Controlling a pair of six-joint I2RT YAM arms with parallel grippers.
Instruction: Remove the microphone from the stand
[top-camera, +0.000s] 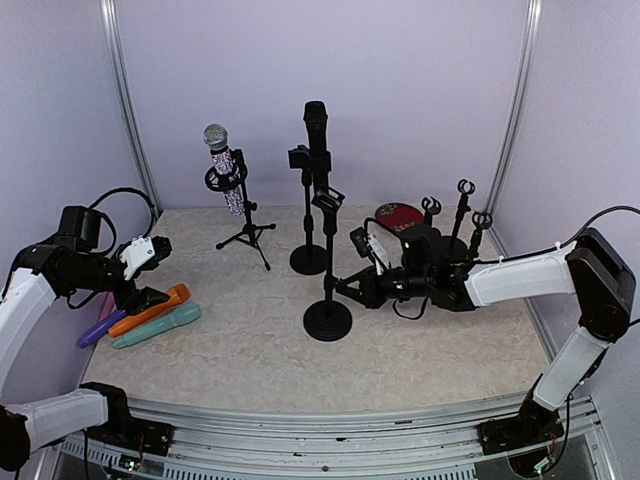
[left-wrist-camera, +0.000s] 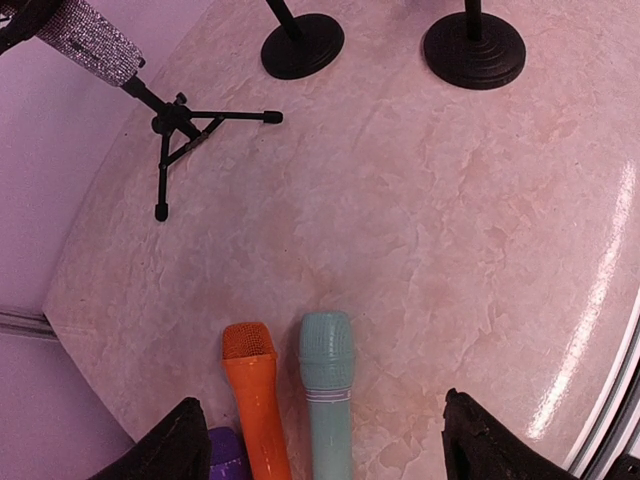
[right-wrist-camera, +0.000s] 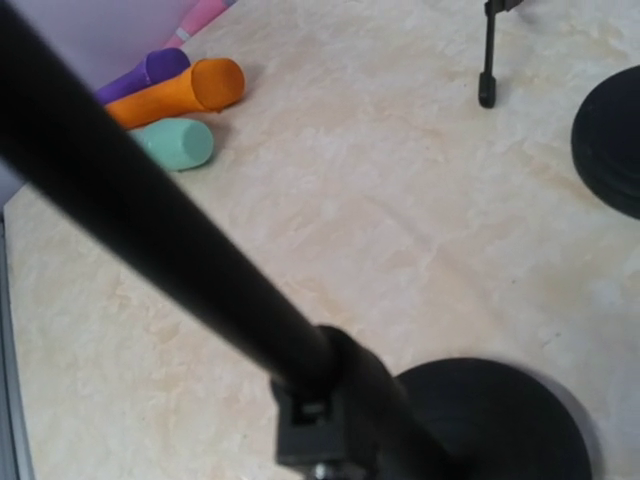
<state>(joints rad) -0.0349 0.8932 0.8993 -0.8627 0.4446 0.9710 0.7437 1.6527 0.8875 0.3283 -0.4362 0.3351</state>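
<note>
Mid-task at the marbled worktop (left-wrist-camera: 450, 250): my right tool (top-camera: 345, 290) is closed tight on the pole of the near stand (top-camera: 328, 320), low down, just above its round base. My left tool (left-wrist-camera: 318, 420) hangs well apart from it, its two dark fingers spread wide with nothing between them.

The black microphone (top-camera: 316, 130) is upright and untouched at the top of the centre stands. It seems to sit in the rear stand's clip, but the near stand rises just in front of it and I cannot tell for sure which one carries it. As I judge it, the near stand is being steadied and the lift itself is not yet begun: a tool has yet to reach the microphone's body and draw it out of the clip.

Farther left, a sparkly microphone (top-camera: 222, 160), its surface rough with glitter, tilts in a thin-legged tripod stand (top-camera: 246, 235). Three more lie loose side by side under my left tool: an orange microphone (left-wrist-camera: 255, 400) with a fine mesh head, a teal microphone (left-wrist-camera: 327, 390) with a ribbed head, and a purple microphone (left-wrist-camera: 228, 450), all smooth matt plastic. The stands are plain black, slim round poles on flat disc bases. The worktop is pale, glossy and veined like stone.
</note>
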